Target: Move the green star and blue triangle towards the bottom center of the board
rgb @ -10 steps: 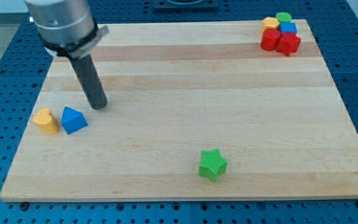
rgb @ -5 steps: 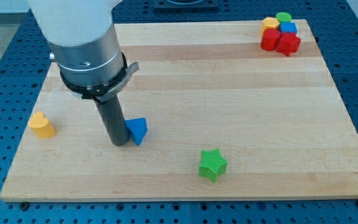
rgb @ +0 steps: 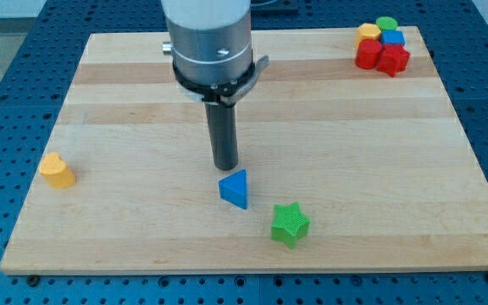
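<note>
The blue triangle (rgb: 235, 188) lies on the wooden board near the view's bottom centre. The green star (rgb: 290, 224) lies just to its lower right, a small gap apart. My tip (rgb: 225, 167) stands just above the blue triangle, slightly to its left, close to it but seemingly not touching. The rod rises from there to the grey arm at the view's top.
A yellow block (rgb: 57, 170) sits near the board's left edge. At the top right corner a cluster holds two red blocks (rgb: 381, 58), a yellow block (rgb: 368, 33), a green block (rgb: 386, 24) and a blue block (rgb: 392, 38).
The blue triangle has been pushed from beside the yellow block rightwards and down to near the green star. My tip moved right with it and now stands just above it.
</note>
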Robot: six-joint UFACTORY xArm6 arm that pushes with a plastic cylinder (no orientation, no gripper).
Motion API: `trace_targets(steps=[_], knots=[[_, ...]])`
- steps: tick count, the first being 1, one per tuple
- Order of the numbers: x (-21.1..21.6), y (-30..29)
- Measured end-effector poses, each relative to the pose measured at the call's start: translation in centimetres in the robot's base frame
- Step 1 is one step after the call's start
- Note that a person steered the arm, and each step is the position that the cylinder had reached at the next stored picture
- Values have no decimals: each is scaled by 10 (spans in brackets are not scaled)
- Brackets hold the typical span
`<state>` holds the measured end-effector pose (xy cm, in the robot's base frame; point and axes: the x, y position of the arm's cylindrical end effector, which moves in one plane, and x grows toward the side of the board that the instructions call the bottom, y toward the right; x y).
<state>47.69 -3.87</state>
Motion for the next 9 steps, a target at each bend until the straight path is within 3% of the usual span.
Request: trace_targets(steps=[4, 6, 7, 9], knots=[[70, 27], [47, -16], [71, -45], [83, 14]])
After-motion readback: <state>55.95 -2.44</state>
